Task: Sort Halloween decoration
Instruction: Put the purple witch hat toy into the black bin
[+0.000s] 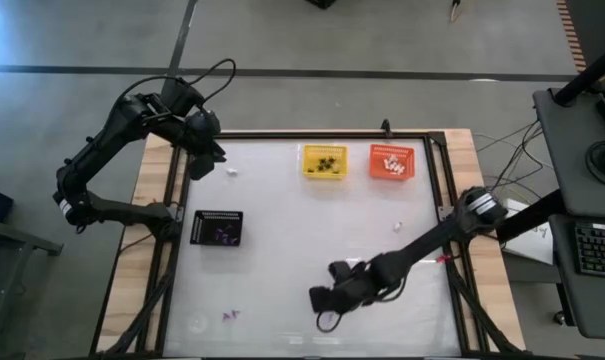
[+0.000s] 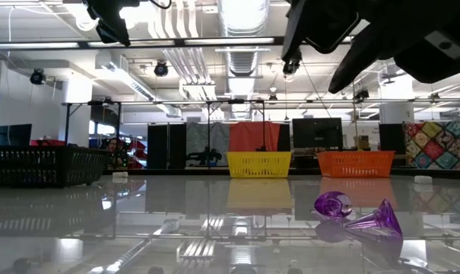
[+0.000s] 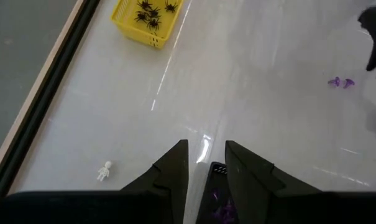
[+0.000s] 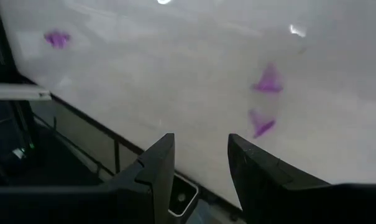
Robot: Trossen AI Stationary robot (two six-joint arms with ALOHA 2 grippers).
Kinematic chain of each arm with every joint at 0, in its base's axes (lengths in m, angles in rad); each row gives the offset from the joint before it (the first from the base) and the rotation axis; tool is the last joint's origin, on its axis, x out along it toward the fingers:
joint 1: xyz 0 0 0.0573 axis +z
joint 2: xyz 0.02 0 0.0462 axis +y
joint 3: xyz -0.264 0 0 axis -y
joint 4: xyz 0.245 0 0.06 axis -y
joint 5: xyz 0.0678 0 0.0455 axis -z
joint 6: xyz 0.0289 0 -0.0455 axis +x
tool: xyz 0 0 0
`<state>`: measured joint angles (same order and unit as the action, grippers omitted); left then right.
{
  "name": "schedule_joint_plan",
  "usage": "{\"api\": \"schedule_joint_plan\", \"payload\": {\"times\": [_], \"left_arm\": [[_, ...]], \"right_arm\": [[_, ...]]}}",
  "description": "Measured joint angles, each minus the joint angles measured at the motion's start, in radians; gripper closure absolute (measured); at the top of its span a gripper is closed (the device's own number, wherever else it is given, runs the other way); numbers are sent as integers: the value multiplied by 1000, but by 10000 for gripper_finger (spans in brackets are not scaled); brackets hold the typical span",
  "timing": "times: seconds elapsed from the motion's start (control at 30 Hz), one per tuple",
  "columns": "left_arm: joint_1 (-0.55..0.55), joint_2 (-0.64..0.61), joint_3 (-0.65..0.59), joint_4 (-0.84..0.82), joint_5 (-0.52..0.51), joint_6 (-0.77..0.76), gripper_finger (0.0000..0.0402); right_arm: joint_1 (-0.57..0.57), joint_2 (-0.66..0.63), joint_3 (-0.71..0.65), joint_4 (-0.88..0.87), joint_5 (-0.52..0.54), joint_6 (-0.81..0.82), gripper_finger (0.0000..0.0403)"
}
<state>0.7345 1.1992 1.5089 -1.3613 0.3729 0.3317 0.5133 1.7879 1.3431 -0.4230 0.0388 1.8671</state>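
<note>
Two purple trinkets (image 1: 230, 315) lie on the white table near its front left; they also show in the right wrist view (image 4: 265, 102). My right gripper (image 1: 318, 300) hangs open above the table to their right, holding nothing (image 4: 201, 146). A white trinket (image 3: 104, 170) lies near the far left, and another one (image 1: 402, 225) lies right of centre. My left gripper (image 1: 204, 165) waits high over the far left corner, open and empty (image 3: 206, 155).
A yellow basket (image 1: 324, 161) with black spiders and an orange basket (image 1: 392, 162) with white pieces stand at the far edge. A black basket (image 1: 217, 228) with purple pieces stands at the left. A raised dark frame (image 1: 444, 200) rims the table.
</note>
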Motion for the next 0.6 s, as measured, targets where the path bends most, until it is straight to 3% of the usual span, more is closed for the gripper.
{"api": "schedule_joint_plan", "payload": {"times": [0.27, 0.6], "left_arm": [[0, 0, 0, 0, 1, 0, 314], [0, 0, 0, 0, 2, 0, 314]], "right_arm": [[21, 132, 180, -239, -22, 54, 264], [30, 195, 216, -254, -92, 128, 264]]}}
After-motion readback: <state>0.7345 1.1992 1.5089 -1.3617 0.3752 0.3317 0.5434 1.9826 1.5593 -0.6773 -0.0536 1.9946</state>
